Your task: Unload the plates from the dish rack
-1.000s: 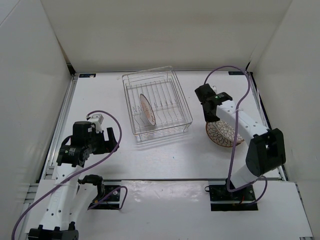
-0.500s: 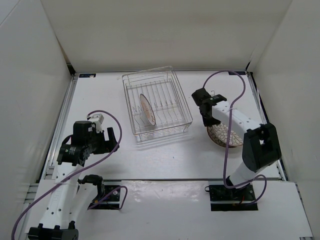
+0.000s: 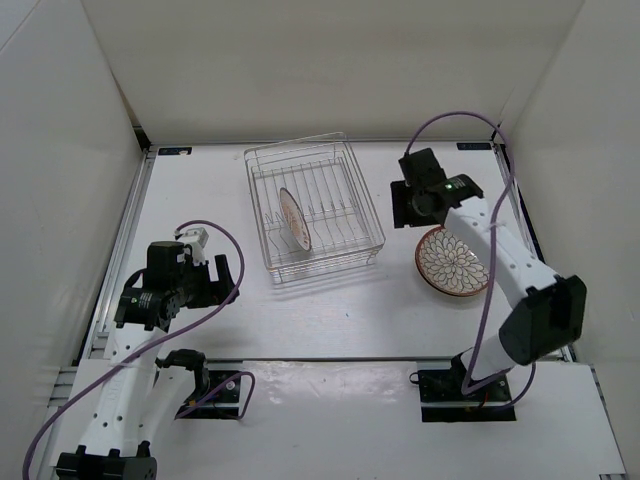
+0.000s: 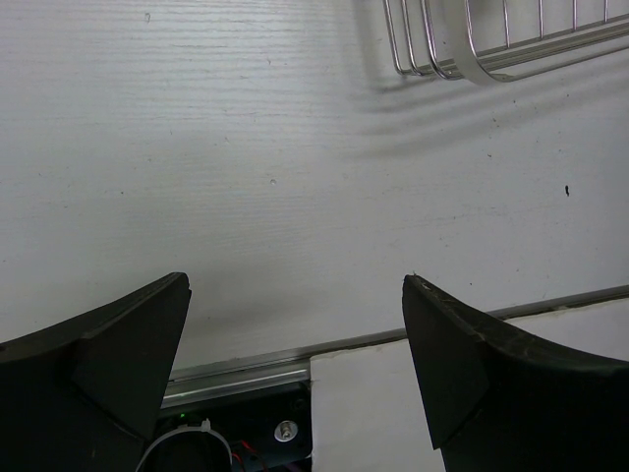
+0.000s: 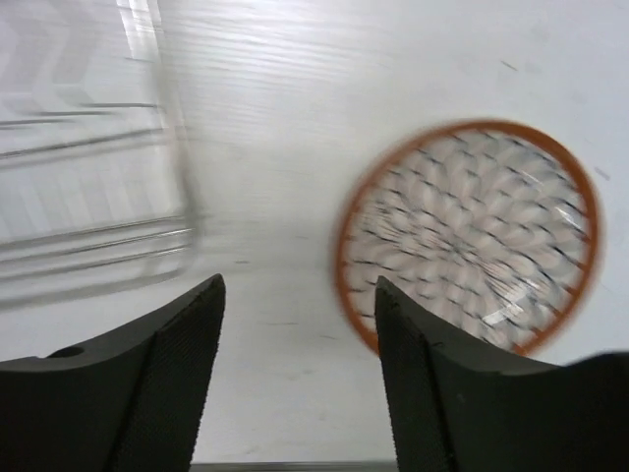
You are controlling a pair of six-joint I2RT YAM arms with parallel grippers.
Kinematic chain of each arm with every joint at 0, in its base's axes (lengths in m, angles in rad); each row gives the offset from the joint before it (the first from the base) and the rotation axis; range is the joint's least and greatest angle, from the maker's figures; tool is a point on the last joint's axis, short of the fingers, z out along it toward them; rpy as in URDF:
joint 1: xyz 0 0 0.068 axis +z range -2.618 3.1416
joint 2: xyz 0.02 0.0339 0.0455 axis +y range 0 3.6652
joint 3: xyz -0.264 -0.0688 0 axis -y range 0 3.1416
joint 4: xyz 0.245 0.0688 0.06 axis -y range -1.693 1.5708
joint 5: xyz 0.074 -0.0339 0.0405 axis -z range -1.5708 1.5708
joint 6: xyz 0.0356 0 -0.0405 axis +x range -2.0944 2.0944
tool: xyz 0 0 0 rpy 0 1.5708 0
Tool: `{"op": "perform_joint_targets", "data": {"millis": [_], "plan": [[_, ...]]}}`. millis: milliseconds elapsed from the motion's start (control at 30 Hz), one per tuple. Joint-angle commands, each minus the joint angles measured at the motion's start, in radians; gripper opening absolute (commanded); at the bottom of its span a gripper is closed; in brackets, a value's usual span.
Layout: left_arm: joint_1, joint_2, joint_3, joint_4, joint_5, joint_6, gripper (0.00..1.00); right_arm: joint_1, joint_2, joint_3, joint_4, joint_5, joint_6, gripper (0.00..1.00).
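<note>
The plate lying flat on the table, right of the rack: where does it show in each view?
Top external: the flat plate lies right of centre, beside the dish rack.
Left wrist: not in view; only the rack's corner, top right.
Right wrist: the plate sits right of centre, blurred; rack at left.
Shared landmark: the dish rack.

The white table (image 3: 330, 315) carries the dish rack (image 3: 335, 195) and one flat plate (image 3: 452, 263).

White table (image 3: 330, 320), white walls (image 3: 330, 70)
</note>
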Motion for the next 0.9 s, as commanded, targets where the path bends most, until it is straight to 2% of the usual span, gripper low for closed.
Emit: {"op": "perform_joint_targets", "data": {"millis": [0,33,133,167,233,267,333,433,567,600,700,733,867], "plan": [[-0.004,0.001,-0.004,0.012,0.014,0.004,1.00,0.018,-0.094,0.022,0.150,-0.372,-0.062,0.64],[-0.002,0.005,-0.004,0.012,0.013,0.006,1.00,0.021,-0.104,0.018,0.202,-0.529,-0.062,0.61],[-0.004,0.008,-0.004,0.009,0.014,0.004,1.00,0.056,-0.100,0.011,0.312,-0.690,-0.071,0.61],[-0.002,0.005,-0.004,0.010,0.013,0.007,1.00,0.089,-0.100,0.008,0.395,-0.748,-0.083,0.61],[-0.002,0.003,-0.004,0.012,0.010,0.006,1.00,0.117,-0.083,0.011,0.454,-0.802,-0.102,0.61],[-0.002,0.003,-0.004,0.012,0.009,0.004,1.00,0.167,-0.074,0.028,0.467,-0.808,-0.126,0.60],[-0.002,0.005,-0.002,0.012,0.006,0.006,1.00,0.192,-0.025,0.080,0.465,-0.802,-0.137,0.60],[-0.002,0.005,-0.004,0.013,0.006,0.006,1.00,0.267,0.049,0.151,0.448,-0.746,-0.171,0.60],[-0.004,0.008,-0.004,0.012,0.006,0.004,1.00,0.382,0.155,0.215,0.419,-0.585,-0.222,0.61],[-0.004,0.008,-0.004,0.010,0.006,0.006,1.00,0.390,0.173,0.246,0.399,-0.496,-0.235,0.63],[-0.002,0.008,-0.002,0.012,0.004,0.006,1.00,0.426,0.233,0.277,0.388,-0.419,-0.232,0.63],[-0.002,0.006,-0.004,0.006,0.006,0.003,1.00,0.441,0.269,0.297,0.382,-0.331,-0.228,0.63],[-0.002,0.014,-0.002,0.007,0.009,0.006,1.00,0.459,0.369,0.386,0.340,-0.267,-0.231,0.63]]}}
